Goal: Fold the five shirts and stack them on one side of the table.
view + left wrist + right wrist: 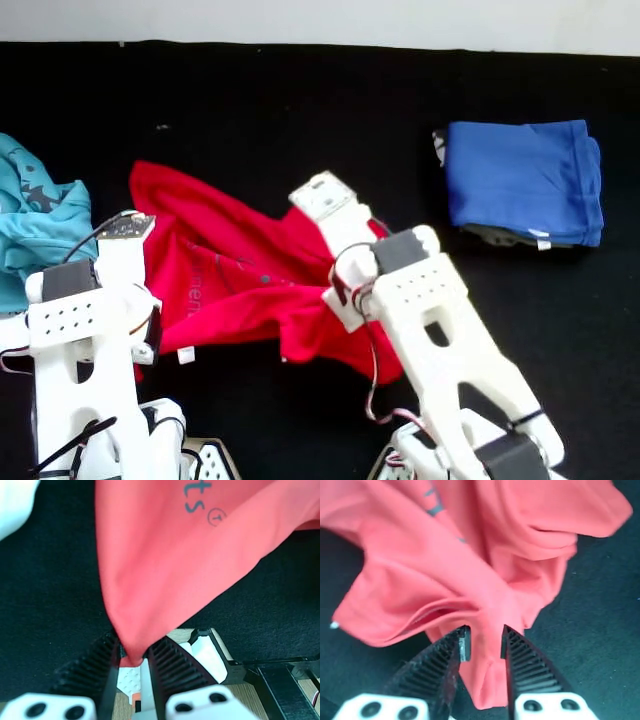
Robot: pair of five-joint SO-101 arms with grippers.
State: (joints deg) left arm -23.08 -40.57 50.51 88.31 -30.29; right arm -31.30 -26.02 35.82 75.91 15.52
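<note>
Our left jaws pinch a corner of the red shirt [165,570], and the cloth fans away from them. Our right jaws are open around a bunched fold at its other side, so the shirt spans the two grippers, likely so we can spread it flat for folding. Beyond the right jaws a folded blue shirt [520,180] lies on the surface [300,100]; a teal shirt [35,220] waits beside the left jaws.

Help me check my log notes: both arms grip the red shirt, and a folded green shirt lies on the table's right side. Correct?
Not quite: the high view shows the folded shirt on the right side is blue, not green. The left gripper does have its fingers closed on the red shirt, but the right gripper's are open around it.
</note>
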